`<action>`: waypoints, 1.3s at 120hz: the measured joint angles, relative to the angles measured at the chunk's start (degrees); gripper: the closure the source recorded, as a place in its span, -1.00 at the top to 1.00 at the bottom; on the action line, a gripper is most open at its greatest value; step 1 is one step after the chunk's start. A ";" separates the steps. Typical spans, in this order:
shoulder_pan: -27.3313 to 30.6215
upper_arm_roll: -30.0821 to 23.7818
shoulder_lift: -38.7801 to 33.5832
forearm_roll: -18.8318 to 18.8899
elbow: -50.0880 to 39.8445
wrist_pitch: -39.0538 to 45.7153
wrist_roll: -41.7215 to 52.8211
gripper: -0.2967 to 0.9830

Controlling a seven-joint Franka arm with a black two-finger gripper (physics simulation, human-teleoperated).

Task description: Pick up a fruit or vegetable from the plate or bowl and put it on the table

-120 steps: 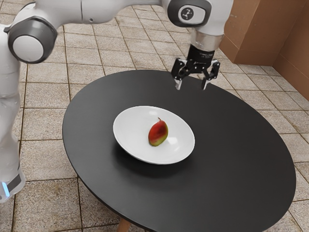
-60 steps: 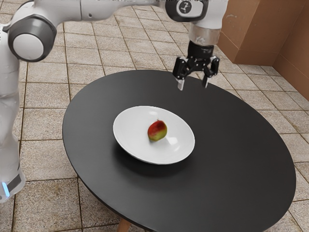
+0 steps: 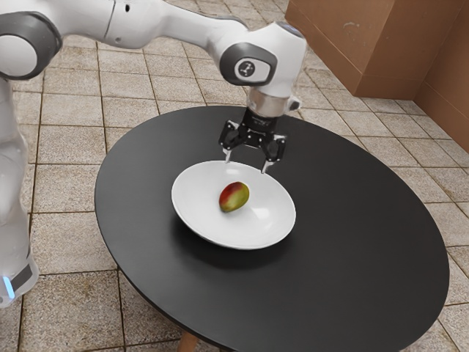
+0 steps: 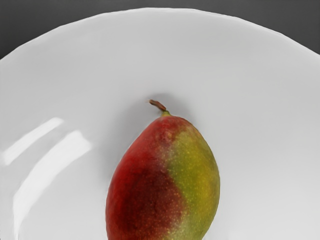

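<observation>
Exterior view, left to right: the arm (image 3: pixel 139 23) is spanning the upper left; the white bowl (image 3: pixel 192 199) is sitting near mid-frame on the dark desk (image 3: pixel 359 253). The mango (image 3: pixel 234 196) is lying inside, about the middle of the bowl. Above it and slightly right, the tool (image 3: pixel 246 164) is hanging released, its fingers (image 3: pixel 227 157) standing apart and gripping nothing. Handling, judged: the mango is probably being moderately heavy, firm but bruisable, its smooth skin risking a slip or roll. Its broad belly, taken across both flanks, is looking like the best hold; the thin stem (image 4: pixel 158 105) is offering none.
</observation>
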 joint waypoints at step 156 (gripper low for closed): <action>-1.60 0.80 -2.03 -2.12 -17.70 21.48 31.74 0.50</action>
